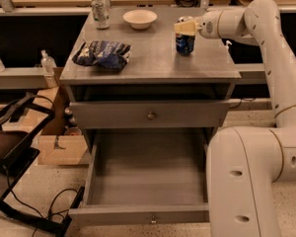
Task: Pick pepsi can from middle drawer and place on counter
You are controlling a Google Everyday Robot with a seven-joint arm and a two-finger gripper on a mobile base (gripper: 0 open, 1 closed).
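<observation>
Dark-blue pepsi can point(185, 44), silver top, upright on counter point(153, 60); tool point(186, 27) at rim, grip unclear.

Two cans point(185, 43) point(100, 12), one at the pincer point(186, 27)

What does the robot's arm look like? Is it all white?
Mostly, yes. The arm is smooth, cream-white and tube-shaped, with rounded joints and small dark dots and holes. No loose cables show on it. Its gripper, over the counter at the pepsi can, is yellowish cream.
</observation>
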